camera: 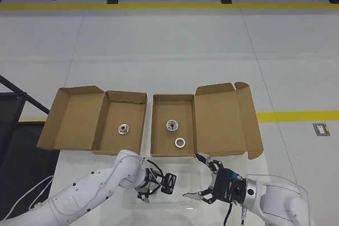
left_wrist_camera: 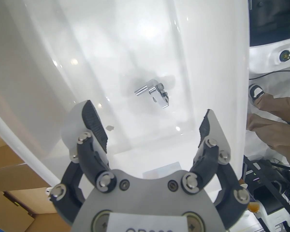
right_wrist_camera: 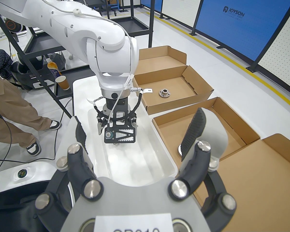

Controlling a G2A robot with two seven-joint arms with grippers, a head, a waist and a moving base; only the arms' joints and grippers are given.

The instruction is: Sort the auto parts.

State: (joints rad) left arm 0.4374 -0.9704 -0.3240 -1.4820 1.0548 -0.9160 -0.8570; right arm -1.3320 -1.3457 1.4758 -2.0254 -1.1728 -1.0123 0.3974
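You have bright, even overhead light in all views. In the left wrist view, small glare spots dot the clear tray [left_wrist_camera: 62,49], and a soft grey shadow lies beside the metal part [left_wrist_camera: 152,92]. Both wrist views bow straight lines near their edges.

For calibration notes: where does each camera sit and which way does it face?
Top view: above the arms, looking down on two boxes and both arms.
Left wrist view: on that wrist, looking down past the open left gripper at a metal part in the clear tray.
Right wrist view: on that wrist, looking past the open right gripper across the tray at the left gripper.
Both wrist views share the tray.
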